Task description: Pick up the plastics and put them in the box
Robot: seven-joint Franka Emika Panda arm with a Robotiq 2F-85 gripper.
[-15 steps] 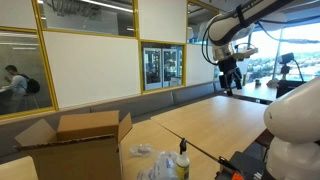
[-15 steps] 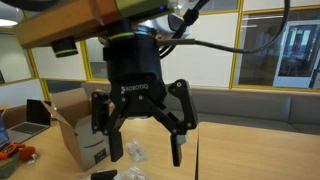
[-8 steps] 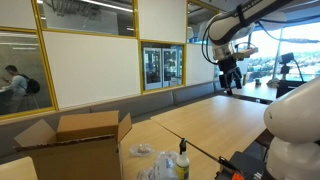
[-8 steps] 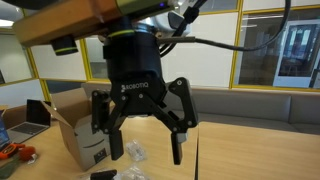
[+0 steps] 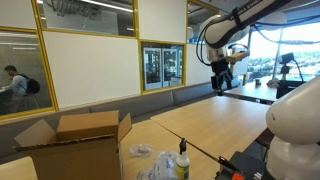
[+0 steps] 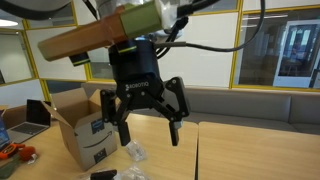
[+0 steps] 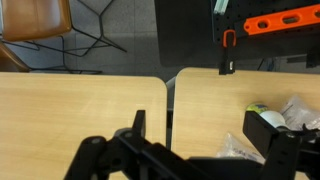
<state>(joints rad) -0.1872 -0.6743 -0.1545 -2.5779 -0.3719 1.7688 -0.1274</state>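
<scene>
Closest to me, the plastics (image 5: 150, 163) lie in a small wrinkled heap on the table (image 5: 215, 125), just beside the box (image 5: 80, 148), on the side of it that faces the arm. A small bottle (image 5: 183, 160) stands next to the heap, a little farther from the box. The flaps of the box stand open, but I cannot see into it from here. Well apart from the box, over the far part of the table, hangs the gripper (image 5: 221, 88). Its jaws are spread fully apart and there is nothing between them.

What is different from a moment ago: the arm is no longer at rest. The gripper has shifted a little toward the box, and in an exterior view the arm link above it has moved with it. The heap and the box are where they were.

I think this means the approach is only beginning: no piece is picked up yet, and the gripper must cross most of the table to come above the heap beside the box
</scene>
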